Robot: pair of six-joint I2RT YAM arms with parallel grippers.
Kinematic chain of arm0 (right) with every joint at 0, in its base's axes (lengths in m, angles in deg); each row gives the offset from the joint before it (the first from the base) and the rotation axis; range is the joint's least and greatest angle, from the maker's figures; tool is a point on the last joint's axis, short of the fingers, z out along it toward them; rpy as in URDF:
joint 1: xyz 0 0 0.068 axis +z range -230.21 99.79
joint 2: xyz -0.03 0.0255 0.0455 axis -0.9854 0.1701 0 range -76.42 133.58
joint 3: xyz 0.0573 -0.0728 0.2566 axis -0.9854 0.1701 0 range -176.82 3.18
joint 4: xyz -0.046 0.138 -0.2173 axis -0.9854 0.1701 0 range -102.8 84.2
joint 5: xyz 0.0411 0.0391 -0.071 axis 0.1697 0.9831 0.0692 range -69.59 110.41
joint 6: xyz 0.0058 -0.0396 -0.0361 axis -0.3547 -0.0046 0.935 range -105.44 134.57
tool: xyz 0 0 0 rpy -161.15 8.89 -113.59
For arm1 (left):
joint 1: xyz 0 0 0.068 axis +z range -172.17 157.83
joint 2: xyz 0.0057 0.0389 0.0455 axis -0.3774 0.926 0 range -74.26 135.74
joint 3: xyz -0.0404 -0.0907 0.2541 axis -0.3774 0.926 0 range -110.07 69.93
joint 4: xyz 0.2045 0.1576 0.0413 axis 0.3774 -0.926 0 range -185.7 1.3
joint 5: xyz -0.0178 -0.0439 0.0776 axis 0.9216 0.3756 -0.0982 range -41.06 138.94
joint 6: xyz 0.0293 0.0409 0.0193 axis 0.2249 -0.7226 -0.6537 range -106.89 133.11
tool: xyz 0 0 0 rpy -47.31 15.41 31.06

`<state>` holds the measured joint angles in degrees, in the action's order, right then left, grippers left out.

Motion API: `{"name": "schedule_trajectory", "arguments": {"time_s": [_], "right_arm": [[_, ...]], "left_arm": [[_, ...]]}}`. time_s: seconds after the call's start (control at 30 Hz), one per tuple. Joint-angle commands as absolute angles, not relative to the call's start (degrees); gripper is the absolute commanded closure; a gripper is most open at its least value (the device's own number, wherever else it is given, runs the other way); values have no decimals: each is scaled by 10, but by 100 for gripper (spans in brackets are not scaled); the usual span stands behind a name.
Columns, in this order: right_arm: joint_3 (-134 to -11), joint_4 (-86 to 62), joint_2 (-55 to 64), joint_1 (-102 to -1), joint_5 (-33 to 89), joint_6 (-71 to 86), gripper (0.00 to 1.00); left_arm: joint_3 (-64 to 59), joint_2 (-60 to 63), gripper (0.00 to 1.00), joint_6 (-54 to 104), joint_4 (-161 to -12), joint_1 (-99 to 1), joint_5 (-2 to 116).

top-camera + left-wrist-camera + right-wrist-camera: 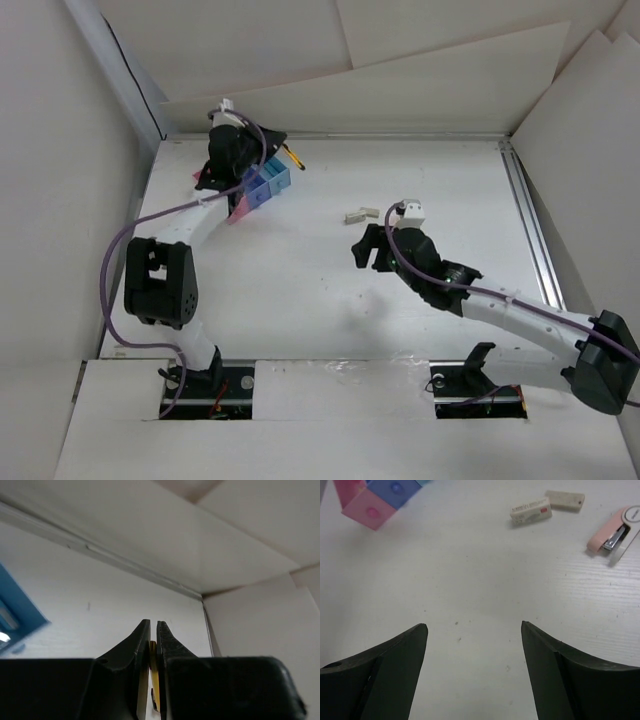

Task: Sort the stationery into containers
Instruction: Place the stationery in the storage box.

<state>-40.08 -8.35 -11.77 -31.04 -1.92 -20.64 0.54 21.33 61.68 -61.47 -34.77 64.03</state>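
Note:
My left gripper (276, 147) is shut on a thin orange-yellow utility knife, held at the far left just above the containers. In the left wrist view the knife (154, 677) shows pinched between the closed fingers (153, 623). The three joined boxes lie in a slanted row: pink (240, 210), purple-blue (258, 190), light blue (277, 178). Two small beige erasers (358, 214) lie mid-table; they also show in the right wrist view (531, 511). My right gripper (365, 250) is open and empty just near of them, jaws wide apart (474, 626).
A pink stapler (615, 527) lies to the right of the erasers. The pink box (367, 507) and purple-blue box (395, 489) show at the top left of the right wrist view. White walls enclose the table; a metal rail (530, 230) runs along its right side.

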Motion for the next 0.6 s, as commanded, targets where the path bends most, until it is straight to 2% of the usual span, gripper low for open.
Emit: {"name": "schedule_trajectory", "arguments": {"time_s": [0.0,0.03,0.1,0.37,0.57], "right_arm": [[-385,-121,-130,-318,-21,-230,18],[-377,-121,-137,-326,-21,-231,18],[-369,-121,-142,-332,-21,-236,18],[-344,-127,-174,-392,22,-258,18],[-339,-133,-185,-392,28,-258,18]], "left_arm": [[-87,258,100,585,-719,-320,556],[-143,293,100,579,-736,-305,556],[-181,323,100,574,-761,-289,545],[-262,440,100,568,-803,-247,514],[-297,477,100,568,-809,-242,507]]}}
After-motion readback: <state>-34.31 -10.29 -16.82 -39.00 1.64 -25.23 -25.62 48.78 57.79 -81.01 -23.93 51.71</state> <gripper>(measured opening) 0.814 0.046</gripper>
